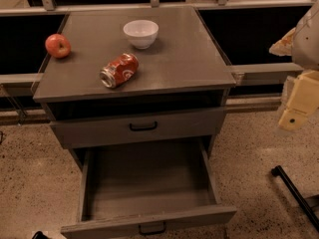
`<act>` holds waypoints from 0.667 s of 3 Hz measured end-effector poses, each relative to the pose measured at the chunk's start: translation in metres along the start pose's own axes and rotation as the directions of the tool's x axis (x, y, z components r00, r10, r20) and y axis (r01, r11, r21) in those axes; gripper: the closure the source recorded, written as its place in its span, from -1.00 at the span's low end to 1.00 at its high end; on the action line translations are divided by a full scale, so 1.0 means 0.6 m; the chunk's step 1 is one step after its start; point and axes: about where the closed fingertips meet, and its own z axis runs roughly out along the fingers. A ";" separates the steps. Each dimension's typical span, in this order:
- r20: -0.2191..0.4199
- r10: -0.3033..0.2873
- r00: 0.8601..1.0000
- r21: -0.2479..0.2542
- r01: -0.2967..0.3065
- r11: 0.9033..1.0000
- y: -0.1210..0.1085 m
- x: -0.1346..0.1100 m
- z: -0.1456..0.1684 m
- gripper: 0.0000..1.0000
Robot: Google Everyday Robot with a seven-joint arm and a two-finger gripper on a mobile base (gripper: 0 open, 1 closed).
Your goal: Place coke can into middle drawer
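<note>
The coke can [118, 70] is red with white script and lies on its side on the grey cabinet top [179, 59], near the front edge and left of centre. The middle drawer [149, 185] is pulled out below, with its bare grey floor showing and a black bar handle [152, 228] on its front panel. My gripper [298, 106] hangs at the right edge of the view, to the right of the cabinet, above the height of the cabinet top. It is well apart from the can and holds nothing that I can see.
A red apple [58, 46] sits at the top's left edge and a white bowl [141, 33] near its back. Another grey drawer [143, 127] above shows only its front panel. A black leg [294, 190] crosses the speckled floor at the lower right.
</note>
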 end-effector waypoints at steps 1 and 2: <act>0.000 0.000 1.000 0.000 0.000 1.000 0.000 0.000 0.000 -1.00; -0.007 -0.139 0.990 -0.031 0.139 0.990 0.007 -0.033 -0.006 -1.00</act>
